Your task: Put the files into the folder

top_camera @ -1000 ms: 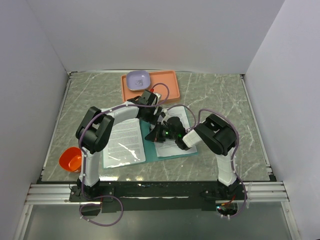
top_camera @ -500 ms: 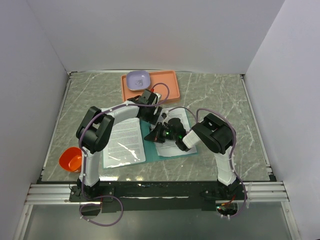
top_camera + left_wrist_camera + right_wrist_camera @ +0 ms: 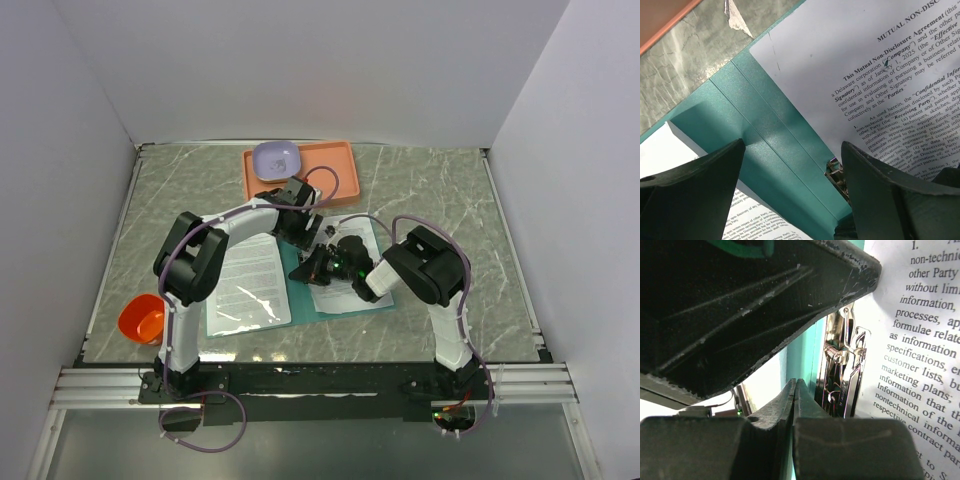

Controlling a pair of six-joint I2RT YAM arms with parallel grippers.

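Two thin white paper sheets printed with dense black text (image 3: 250,285) lie flat on the open halves of a large teal-green card folder (image 3: 765,135), one either side of its spine. A small shiny metal fastener strip (image 3: 842,370) sits on that spine. The left gripper (image 3: 792,150) hangs over the spine with its fingers spread wide, holding nothing. The fastener shows between them, beside the sheet's inner edge. The right gripper (image 3: 795,385) has its fingers clenched flat together, nothing visible between them. Its tips are just beside the fastener, under the left gripper.
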